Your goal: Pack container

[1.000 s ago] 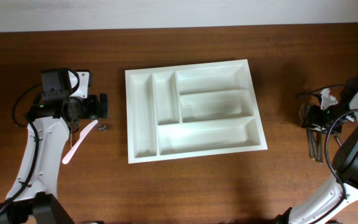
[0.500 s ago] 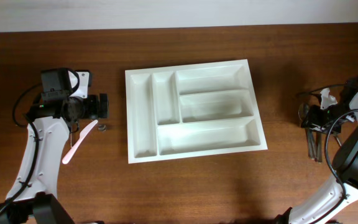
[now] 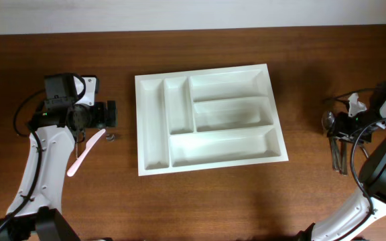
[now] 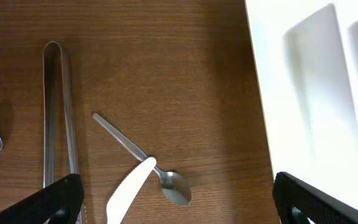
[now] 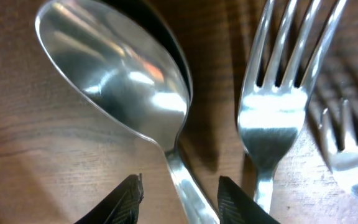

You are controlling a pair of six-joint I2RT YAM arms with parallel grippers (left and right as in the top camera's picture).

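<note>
Left claw [image 4: 176, 202] wide beside container [image 4: 309, 93], right claw [image 5: 179, 194] narrow astride spoon [image 5: 117, 81] neck, seemingly not gripping

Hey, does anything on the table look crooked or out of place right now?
The container sits slightly rotated on the table, and left of it a white plastic utensil lies across a small spoon.

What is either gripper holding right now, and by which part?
Nothing is gripped yet. The right gripper stands open astride the neck of the spoon, just below the bowl, with gaps on both sides. The left gripper is open, clamping nothing.
</note>
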